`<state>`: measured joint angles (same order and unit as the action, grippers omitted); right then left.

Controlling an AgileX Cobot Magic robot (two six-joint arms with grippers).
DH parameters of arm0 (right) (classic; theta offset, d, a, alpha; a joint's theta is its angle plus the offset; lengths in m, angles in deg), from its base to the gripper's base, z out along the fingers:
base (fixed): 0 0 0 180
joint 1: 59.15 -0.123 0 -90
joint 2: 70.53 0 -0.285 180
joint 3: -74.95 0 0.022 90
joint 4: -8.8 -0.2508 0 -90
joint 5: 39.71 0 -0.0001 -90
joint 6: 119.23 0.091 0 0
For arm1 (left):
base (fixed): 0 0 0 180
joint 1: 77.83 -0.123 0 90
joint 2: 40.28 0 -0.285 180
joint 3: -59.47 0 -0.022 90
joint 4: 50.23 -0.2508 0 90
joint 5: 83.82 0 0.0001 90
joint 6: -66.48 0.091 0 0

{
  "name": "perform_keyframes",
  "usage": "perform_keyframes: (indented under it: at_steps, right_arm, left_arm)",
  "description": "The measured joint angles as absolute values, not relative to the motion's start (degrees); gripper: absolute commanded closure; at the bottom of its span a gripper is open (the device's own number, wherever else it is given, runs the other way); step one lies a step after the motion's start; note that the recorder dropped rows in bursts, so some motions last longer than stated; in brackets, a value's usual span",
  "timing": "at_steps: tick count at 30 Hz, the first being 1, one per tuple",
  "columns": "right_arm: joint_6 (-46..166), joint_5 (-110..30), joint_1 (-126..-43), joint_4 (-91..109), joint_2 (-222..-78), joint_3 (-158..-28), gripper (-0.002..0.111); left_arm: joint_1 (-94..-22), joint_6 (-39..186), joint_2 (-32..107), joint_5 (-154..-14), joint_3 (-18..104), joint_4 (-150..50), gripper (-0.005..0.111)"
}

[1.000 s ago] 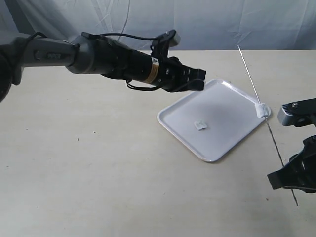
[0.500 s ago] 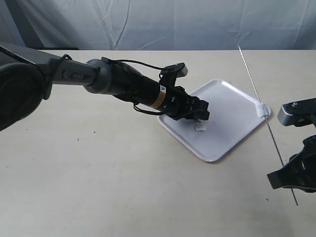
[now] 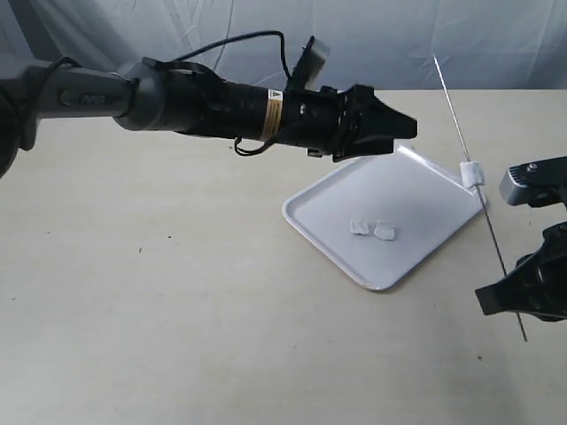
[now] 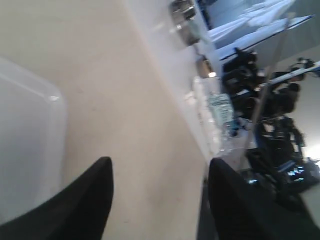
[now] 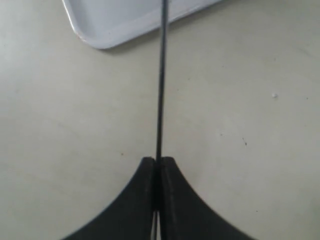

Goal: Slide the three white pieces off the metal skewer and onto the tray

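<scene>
Two of the white pieces point(image 3: 361, 227) point(image 3: 384, 231) lie side by side on the white tray point(image 3: 416, 190). The third white piece point(image 3: 473, 173) is still threaded on the metal skewer point(image 3: 456, 124), above the tray's right corner. My right gripper point(image 3: 516, 299) is shut on the skewer's near end, and the right wrist view shows the rod point(image 5: 161, 75) clamped in that gripper point(image 5: 158, 162), running over the tray's rim point(image 5: 125, 22). My left gripper point(image 3: 403, 131) hovers open and empty above the tray's far edge, left of the skewer. In the left wrist view that gripper point(image 4: 157, 167) has a tray corner point(image 4: 30, 135) beside it.
The beige tabletop point(image 3: 177, 310) spreads around the tray. A pale cloth backdrop point(image 3: 354, 35) hangs behind the table's far edge. Past that edge, the left wrist view shows blurred room clutter point(image 4: 265, 100).
My left gripper dipped to the tray, then rose and moved right toward the skewer. A second white piece now lies on the tray. The skewer and its piece have lifted slightly.
</scene>
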<state>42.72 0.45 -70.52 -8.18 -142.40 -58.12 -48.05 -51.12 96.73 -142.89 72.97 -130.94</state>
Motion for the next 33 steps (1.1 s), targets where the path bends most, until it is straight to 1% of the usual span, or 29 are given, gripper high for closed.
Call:
perform_keyframes:
  at_steps: [4, 12, 23, 28, 33]
  right_arm:
    - [42.7, -0.3, -70.5, -8.4, -142.7, -58.6, 0.109]
    - [42.7, -1.8, -70.5, -9.1, -144.2, -58.6, 0.109]
    - [42.7, -3.9, -70.5, -9.2, -144.5, -58.6, 0.109]
    - [42.7, -4.2, -70.5, -9.6, -144.5, -58.6, 0.109]
    - [42.7, -4.2, -70.5, -10.3, -144.5, -58.6, 0.109]
  left_arm:
    - [-47.1, -51.6, 96.2, -147.8, 73.0, -127.6, 0.056]
    - [-41.6, -51.5, 96.2, -147.0, 73.0, -124.9, 0.056]
    - [-41.0, -50.7, 96.2, -144.3, 73.0, -125.6, 0.057]
    - [-41.0, -50.7, 96.2, -144.2, 73.0, -126.9, 0.065]
    - [-41.0, -50.7, 96.2, -144.1, 73.0, -127.2, 0.080]
